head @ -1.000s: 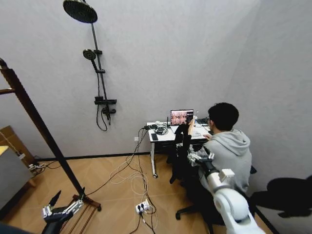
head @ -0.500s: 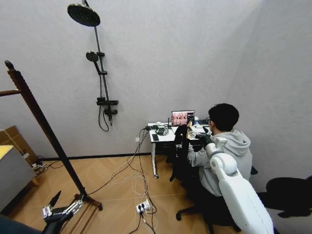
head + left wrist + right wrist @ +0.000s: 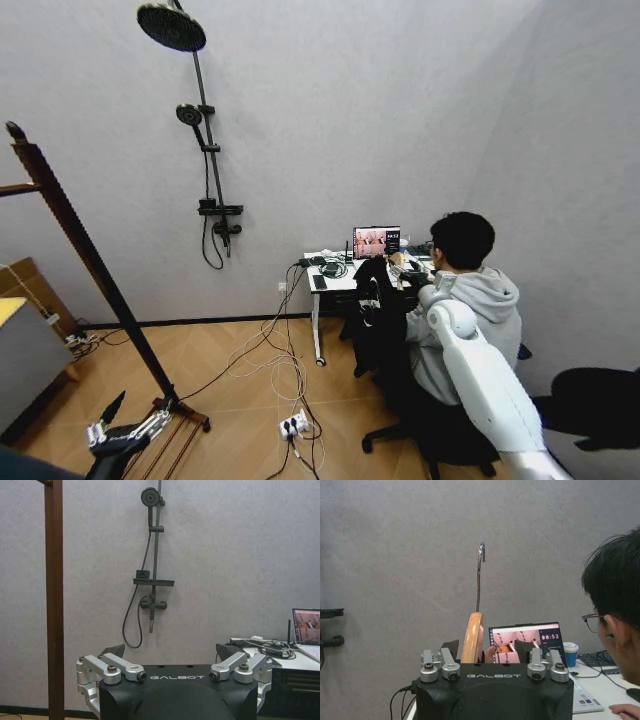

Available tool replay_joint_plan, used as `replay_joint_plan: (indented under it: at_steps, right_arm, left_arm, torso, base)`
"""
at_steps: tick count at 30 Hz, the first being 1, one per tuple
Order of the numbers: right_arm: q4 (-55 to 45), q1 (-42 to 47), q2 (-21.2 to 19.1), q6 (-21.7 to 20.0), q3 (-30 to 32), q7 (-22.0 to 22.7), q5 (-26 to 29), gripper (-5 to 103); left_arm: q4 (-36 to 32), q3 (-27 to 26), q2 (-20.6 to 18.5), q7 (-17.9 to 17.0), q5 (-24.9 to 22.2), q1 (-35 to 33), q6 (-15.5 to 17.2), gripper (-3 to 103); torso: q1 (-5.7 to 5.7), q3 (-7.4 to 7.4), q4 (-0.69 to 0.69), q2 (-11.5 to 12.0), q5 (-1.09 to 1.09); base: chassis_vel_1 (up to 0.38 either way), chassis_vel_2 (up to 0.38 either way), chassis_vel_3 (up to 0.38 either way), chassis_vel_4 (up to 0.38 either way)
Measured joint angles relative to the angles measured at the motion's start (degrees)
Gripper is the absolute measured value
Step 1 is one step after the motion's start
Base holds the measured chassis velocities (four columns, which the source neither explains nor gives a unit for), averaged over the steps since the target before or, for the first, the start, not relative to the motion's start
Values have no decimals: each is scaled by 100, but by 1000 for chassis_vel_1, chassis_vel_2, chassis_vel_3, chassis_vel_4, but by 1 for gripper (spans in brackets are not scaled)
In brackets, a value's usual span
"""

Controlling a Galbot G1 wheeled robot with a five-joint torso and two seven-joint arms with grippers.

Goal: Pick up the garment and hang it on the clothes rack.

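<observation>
Grasping garment (image 3: pixel 377 300) by hanger (image 3: pixel 472 637), right gripper (image 3: pixel 482 652) jaws closing; rack (image 3: pixel 80 250) far leftward; left gripper (image 3: pixel 170 652) jaws open, idle.

Right arm (image 3: pixel 478 375): glossy white rounded shell, fat ball-shaped joint near top. Left gripper (image 3: pixel 170 652): chunky matte black housing, white "GALBOT" lettering on front, silver metal linkage bars with dark round screws, black angular fingertips. Right gripper (image 3: pixel 490 650): same black block, same logo, silver brackets, thin black cables hanging from desk behind.
</observation>
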State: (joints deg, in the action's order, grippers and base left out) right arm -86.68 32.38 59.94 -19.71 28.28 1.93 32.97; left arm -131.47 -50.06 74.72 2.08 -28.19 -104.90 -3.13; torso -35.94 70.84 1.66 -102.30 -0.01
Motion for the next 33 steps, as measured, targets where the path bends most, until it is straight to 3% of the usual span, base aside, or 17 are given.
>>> replay_joint_plan:
  at_steps: [4, 6, 10, 12, 14, 23, 33]
  right_arm:
    - [-69, 18, -62, -18, -11, -54, 11, 52]
    - [-100, 29, -131, -31, -12, -138, 13, 36]
    - [-149, 55, -173, -58, -8, -161, 46, 31]
    - [-200, 104, -190, -80, 14, -168, 64, 15]
    - [-241, 135, -200, -85, 24, -176, 80, 10]
    - [-511, 261, -256, -90, 69, -171, 102, 10]
    - [-1648, 536, -349, -314, 0, -243, 523, 10]
  left_arm:
    - [0, 0, 0, 0, 0, 0, 0, 100]
    - [0, 0, 0, 0, 0, 0, 0, 100]
    - [0, 0, 0, 0, 0, 0, 0, 100]
    - [0, 0, 0, 0, 0, 0, 0, 100]
    - [0, 0, 0, 0, 0, 0, 0, 100]
    - [0, 0, 0, 0, 0, 0, 0, 100]
    - [0, 0, 0, 0, 0, 0, 0, 100]
  torso:
    - [0, 0, -1, 0, 0]
    - [0, 0, -1, 0, 0]
    - [0, 0, -1, 0, 1]
    - [0, 0, -1, 0, 0]
    - [0, -1, -1, 0, 0]
    - [0, 0, 0, 0, 0]
    - [0, 0, -2, -1, 0]
  base:
    - [0, 0, 0, 0]
    - [0, 0, 0, 0]
    - [0, 0, 0, 0]
    - [0, 0, 0, 0]
    - [0, 0, 0, 0]
    - [0, 0, 0, 0]
    - [0, 0, 0, 0]
